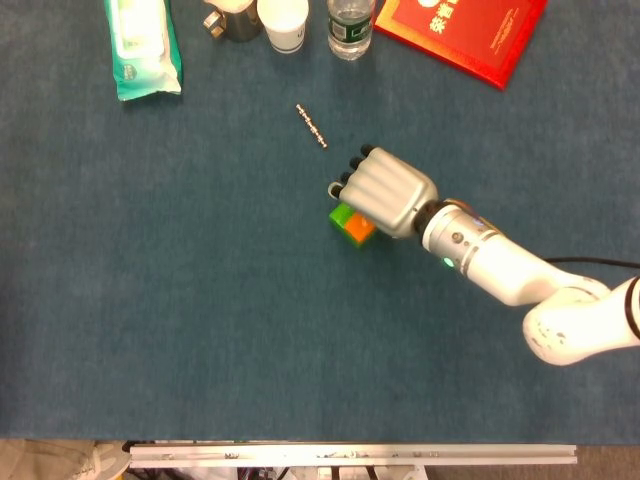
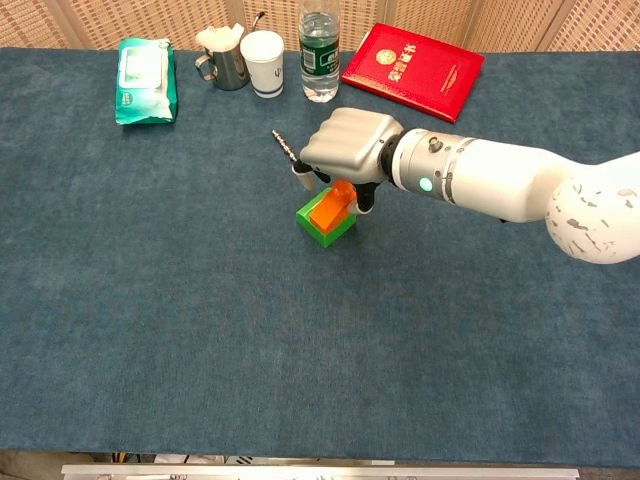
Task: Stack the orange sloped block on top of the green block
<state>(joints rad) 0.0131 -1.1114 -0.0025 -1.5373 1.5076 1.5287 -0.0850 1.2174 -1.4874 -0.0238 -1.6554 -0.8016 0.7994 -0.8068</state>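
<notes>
While over blocks, right hand [image 2: 350, 150], red booklet [image 2: 412, 71], writing unreadable

The right hand [image 2: 350, 150] reaches in from the right, palm down, fingers [image 1: 352, 172] curled downward, forearm stretched low.

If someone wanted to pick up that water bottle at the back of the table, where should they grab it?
Probably around the middle of the water bottle, on its round body. It stands upright, so a sideways grasp from the front suits it; the white cup stands close on one side and the red booklet on the other.
</notes>
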